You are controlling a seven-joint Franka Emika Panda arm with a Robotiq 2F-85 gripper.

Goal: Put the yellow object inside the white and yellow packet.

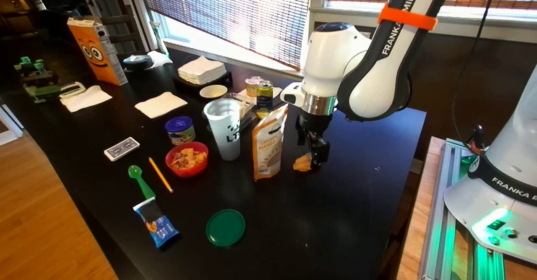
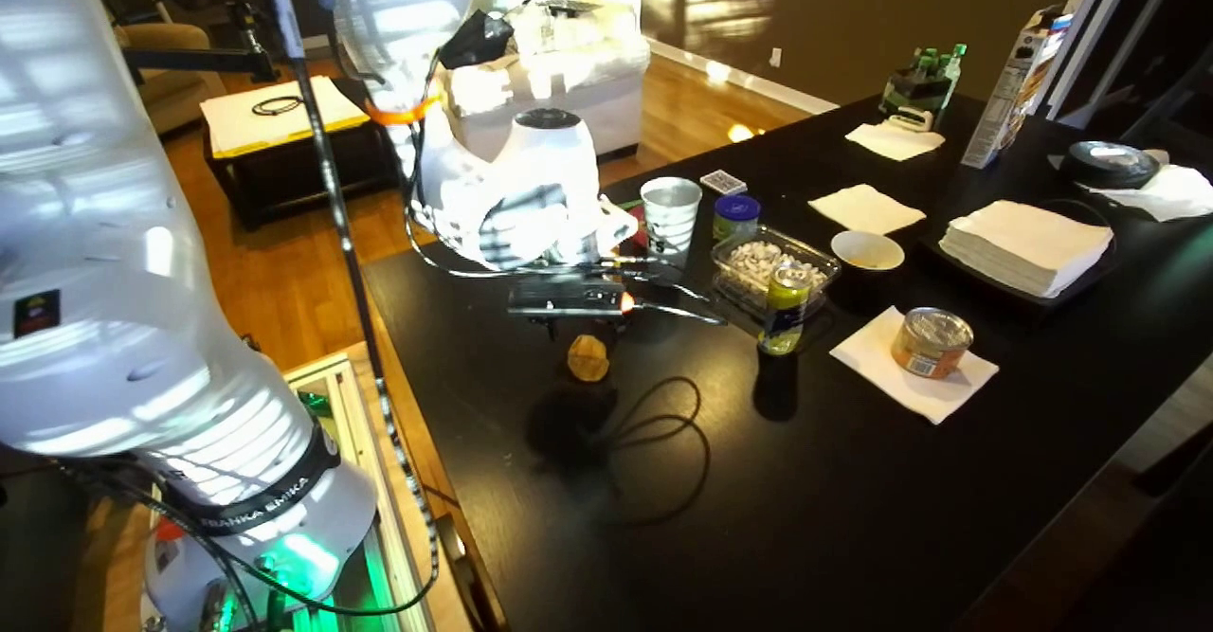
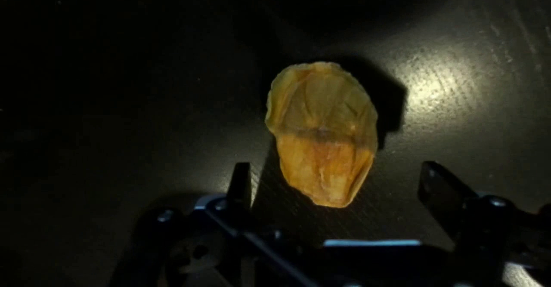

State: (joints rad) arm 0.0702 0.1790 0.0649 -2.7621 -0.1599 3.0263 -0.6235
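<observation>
The yellow object [image 1: 302, 163] is a flat, wrinkled orange-yellow piece lying on the dark table. It also shows in an exterior view [image 2: 588, 358] and fills the middle of the wrist view [image 3: 323, 136]. My gripper [image 1: 314, 156] points down just above it. In the wrist view the two fingers of the gripper [image 3: 335, 177] are wide apart, one on each side of the object's near end, touching neither side. The white and yellow packet [image 1: 267, 150] stands upright beside the gripper, with orange-yellow print and a dark patch. The arm hides it in an exterior view.
A tall white cup [image 1: 226, 133] stands behind the packet, and a red bowl of chips [image 1: 187, 159] beyond it. A can [image 2: 785, 310] and a clear tray [image 2: 758, 267] stand nearby. A green lid [image 1: 225, 228] lies in front. A pencil [image 1: 160, 175] lies farther off.
</observation>
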